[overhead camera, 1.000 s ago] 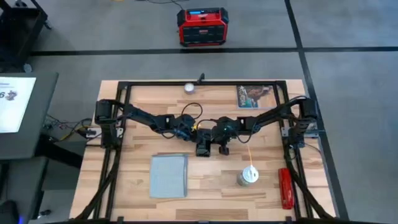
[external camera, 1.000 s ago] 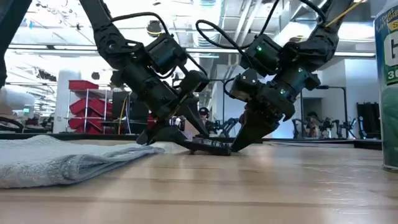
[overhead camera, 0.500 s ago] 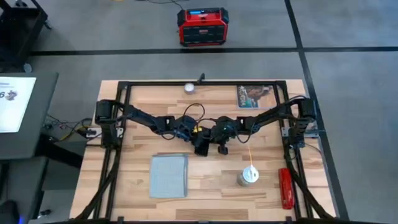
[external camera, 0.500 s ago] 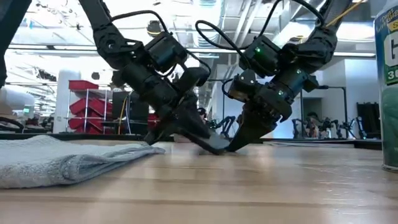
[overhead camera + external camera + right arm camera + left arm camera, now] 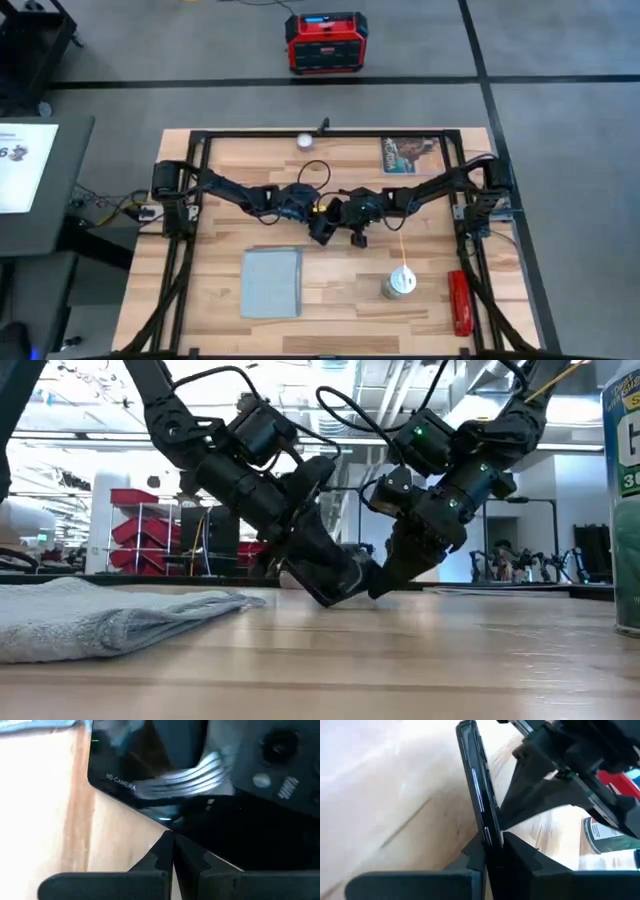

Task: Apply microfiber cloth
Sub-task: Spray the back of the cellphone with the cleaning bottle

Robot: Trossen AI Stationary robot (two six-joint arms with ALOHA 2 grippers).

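— Where's the room to move?
— Bare wood along the near table edge (image 5: 330, 335).
— And the microfiber cloth (image 5: 271, 282)?
— Flat at seven o'clock from both claws, well apart, untouched.
— The claws?
— Left gripper (image 5: 318, 228) pinches the tilted black phone (image 5: 477, 785); right gripper (image 5: 340, 222) is pressed together against it.
— Obstacles?
— A canister (image 5: 398, 285) at four o'clock, a picture card (image 5: 408, 154) beyond.

Both arms are reaching inward from the side mounts, meeting over the middle of the desk. Left claw (image 5: 335, 582) is angling steeply down, fingers (image 5: 517, 857) clamping a thin dark slab edge-on. Right claw (image 5: 385, 575) is tilting down toward it from the opposite side, fingertips pressing together, just beside the left claw's tips.
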